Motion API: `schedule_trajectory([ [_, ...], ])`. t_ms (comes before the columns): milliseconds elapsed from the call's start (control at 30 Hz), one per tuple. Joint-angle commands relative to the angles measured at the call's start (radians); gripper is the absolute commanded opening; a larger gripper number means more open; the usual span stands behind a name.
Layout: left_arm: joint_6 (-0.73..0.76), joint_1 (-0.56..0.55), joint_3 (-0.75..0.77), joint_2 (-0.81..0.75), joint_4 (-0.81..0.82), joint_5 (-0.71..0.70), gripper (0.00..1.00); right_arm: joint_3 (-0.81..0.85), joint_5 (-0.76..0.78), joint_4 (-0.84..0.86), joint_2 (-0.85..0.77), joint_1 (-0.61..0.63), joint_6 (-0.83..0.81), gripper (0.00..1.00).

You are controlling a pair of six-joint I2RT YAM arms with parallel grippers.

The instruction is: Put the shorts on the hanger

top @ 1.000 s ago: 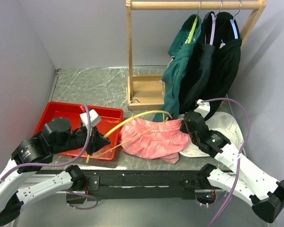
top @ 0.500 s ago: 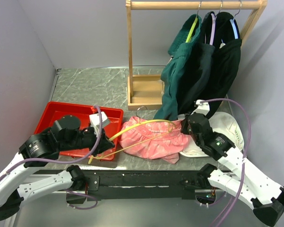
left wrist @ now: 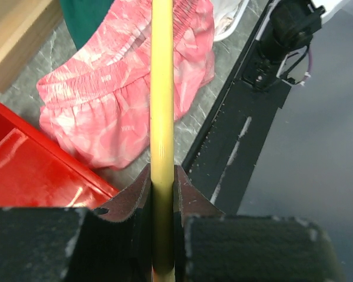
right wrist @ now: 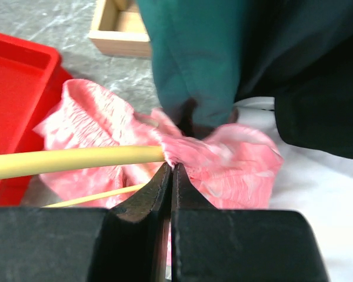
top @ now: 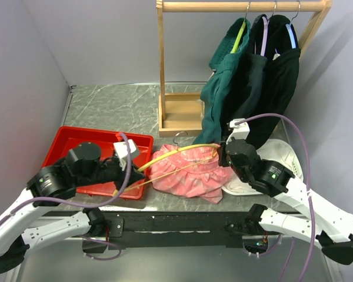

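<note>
The salmon-pink shorts lie bunched on the table between the red tray and the white cloth. My left gripper is shut on one bar of the thin yellow hanger, which reaches right across the shorts. In the left wrist view the hanger runs straight up from my gripper over the shorts. My right gripper is shut on a pinch of the shorts' edge. In the right wrist view the hanger ends at that pinched fabric, just above the gripper.
A red tray sits at the left, partly under my left arm. A wooden rack stands behind, with dark green garments hanging low over the shorts. A white cloth lies at the right. A black rail borders the near edge.
My left gripper has carried the hanger rightward. My right gripper has moved up and left with the shorts' edge, meeting the hanger's end.
</note>
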Motion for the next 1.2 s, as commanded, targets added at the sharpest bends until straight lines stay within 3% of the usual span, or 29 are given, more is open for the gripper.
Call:
schedule_trajectory([
  [0, 0.085, -0.005, -0.062, 0.036, 0.234, 0.041, 0.01, 0.051, 0.020, 0.017, -0.013, 0.031, 0.025, 0.00],
  [300, 0.201, -0.003, -0.219, 0.012, 0.524, 0.141, 0.01, 0.008, 0.009, 0.066, -0.084, 0.031, 0.063, 0.00],
  [433, 0.243, -0.006, -0.219, 0.047, 0.492, 0.181, 0.01, 0.018, 0.130, -0.024, -0.095, 0.031, 0.137, 0.00],
  [567, 0.249, -0.012, -0.179, 0.076, 0.360, 0.138, 0.01, 0.043, 0.238, -0.128, -0.070, 0.031, 0.221, 0.00],
  [767, 0.257, -0.020, -0.161, 0.044, 0.296, 0.104, 0.01, 0.070, 0.348, -0.216, -0.029, 0.031, 0.310, 0.00],
  [967, 0.256, -0.023, -0.161, 0.042, 0.305, 0.155, 0.01, 0.078, 0.342, -0.135, 0.000, 0.028, 0.251, 0.00],
  [1167, 0.266, -0.034, -0.198, 0.067, 0.419, 0.155, 0.02, 0.043, 0.126, 0.094, -0.021, 0.029, 0.071, 0.00],
])
